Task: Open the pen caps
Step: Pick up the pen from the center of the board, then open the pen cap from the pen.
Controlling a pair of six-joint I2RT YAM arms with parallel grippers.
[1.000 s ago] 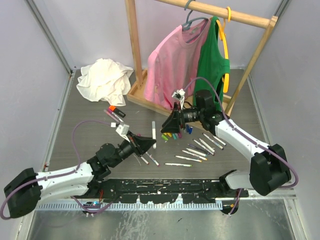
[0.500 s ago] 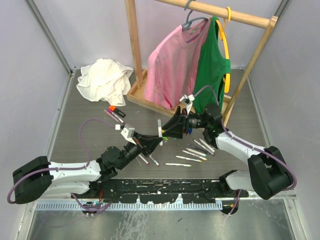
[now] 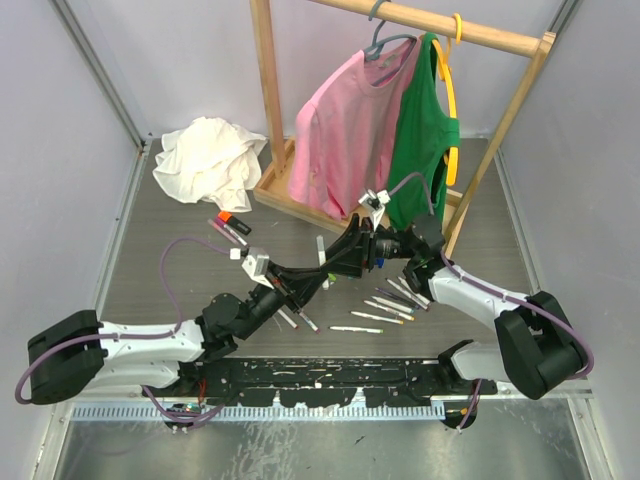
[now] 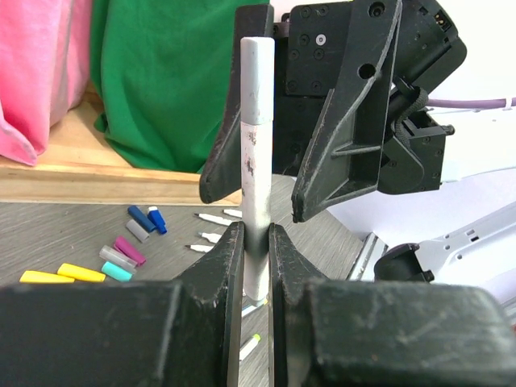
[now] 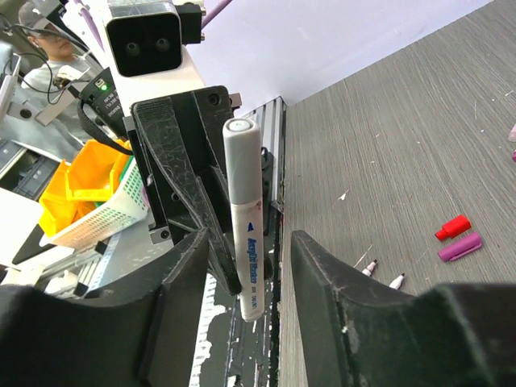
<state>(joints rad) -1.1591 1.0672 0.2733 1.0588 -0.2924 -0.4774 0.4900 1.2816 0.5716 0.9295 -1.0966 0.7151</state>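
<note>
Left gripper (image 4: 256, 235): clamped on a white pen (image 4: 257, 145), held upright above the table's (image 3: 180, 275) middle.
Right gripper (image 5: 251, 236): jaws parted, set either side of the pen's upper end.
Pen caps (image 4: 129, 251): scattered loose on the table's middle, uncapped pens (image 3: 385, 306) laid beside them.

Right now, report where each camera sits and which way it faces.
Top external: above and behind the arms, looking down on the table; both arms show.
Left wrist: on the left gripper, facing the right gripper and hanging clothes; its jaws clamp the pen.
Right wrist: faces the near table edge; its open jaws flank the pen.
Shared: both wrist views show that pen.
</note>
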